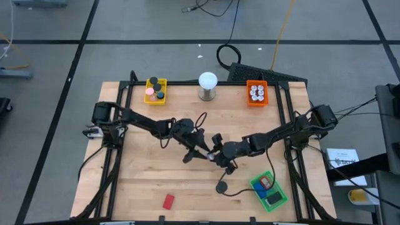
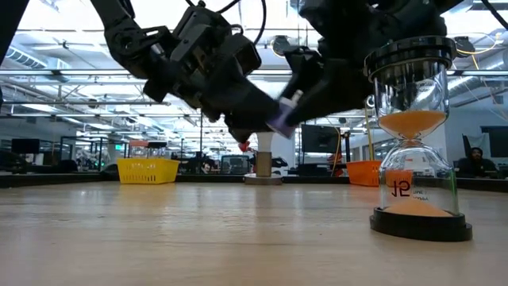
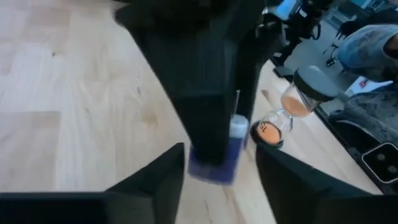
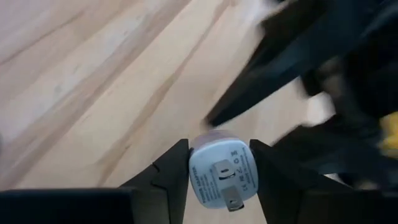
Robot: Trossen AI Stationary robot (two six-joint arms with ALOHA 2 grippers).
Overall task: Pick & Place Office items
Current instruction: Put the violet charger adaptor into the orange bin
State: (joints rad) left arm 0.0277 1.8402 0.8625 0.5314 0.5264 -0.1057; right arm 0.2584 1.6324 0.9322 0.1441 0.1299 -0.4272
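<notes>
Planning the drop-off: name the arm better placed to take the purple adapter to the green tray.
Right, likely: right gripper grips the adapter, and the green tray sits on its side.

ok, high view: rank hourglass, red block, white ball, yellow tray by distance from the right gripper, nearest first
From the right gripper, mid-table:
1. Hourglass, just toward the table's front.
2. Red block, front, on the left arm's side.
3. White ball, at the back edge, centre.
4. Yellow tray, back corner on the left arm's side.
The red block and ball are close to a tie.
</notes>
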